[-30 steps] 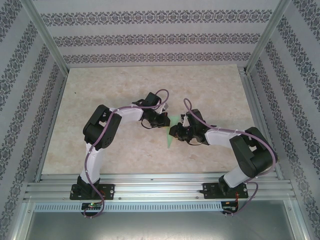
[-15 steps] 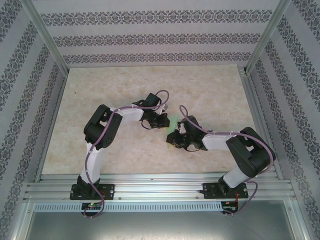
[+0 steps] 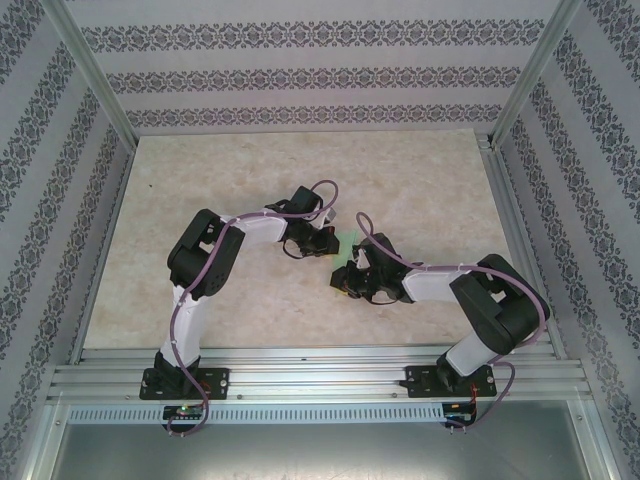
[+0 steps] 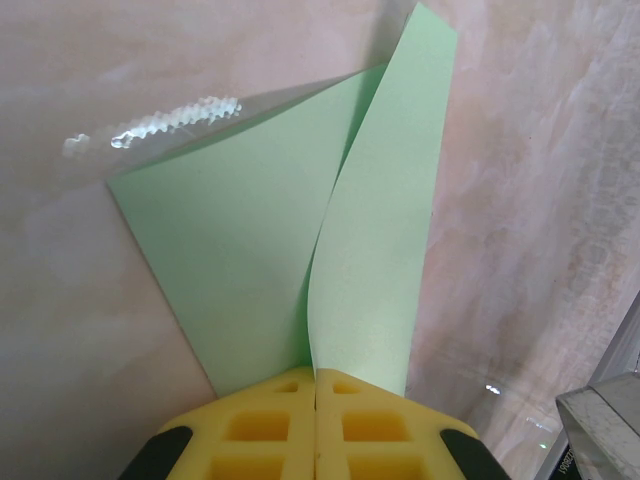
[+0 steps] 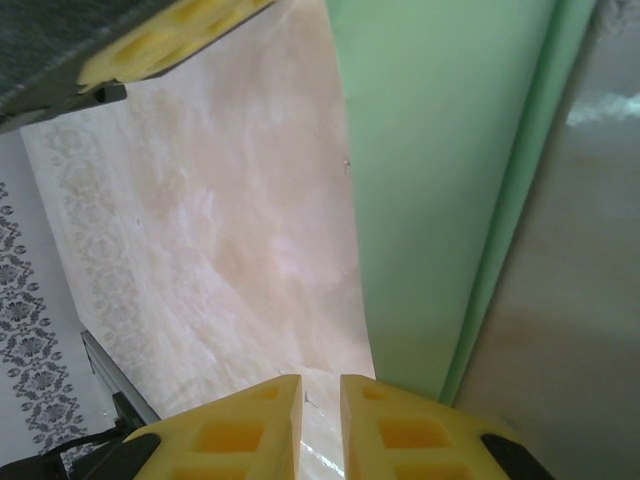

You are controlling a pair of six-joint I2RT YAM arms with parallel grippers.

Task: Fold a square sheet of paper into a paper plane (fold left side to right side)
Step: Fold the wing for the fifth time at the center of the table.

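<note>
The light green paper (image 4: 240, 250) lies partly folded on the table, with a narrow flap (image 4: 385, 200) curling up from its centre crease. My left gripper (image 4: 316, 372) is shut on the paper at the near end of that crease. In the top view it sits at mid-table (image 3: 328, 243), with a sliver of green paper (image 3: 349, 240) beside it. My right gripper (image 5: 320, 378) is open by a narrow gap, with bare table between its fingers. Its right fingertip overlaps the edge of the paper (image 5: 440, 180). From above, the right gripper (image 3: 343, 280) is just in front of the left one.
The marble-look table (image 3: 220, 180) is walled by patterned panels and metal posts (image 3: 95, 70). The two wrists are close together at mid-table. The left gripper's yellow finger (image 5: 170, 40) shows at the top of the right wrist view. An aluminium rail (image 3: 320, 375) runs along the near edge.
My right gripper has moved toward the near edge and slightly left, along the paper, covering more of it. The left gripper has held still, shut on the paper.
</note>
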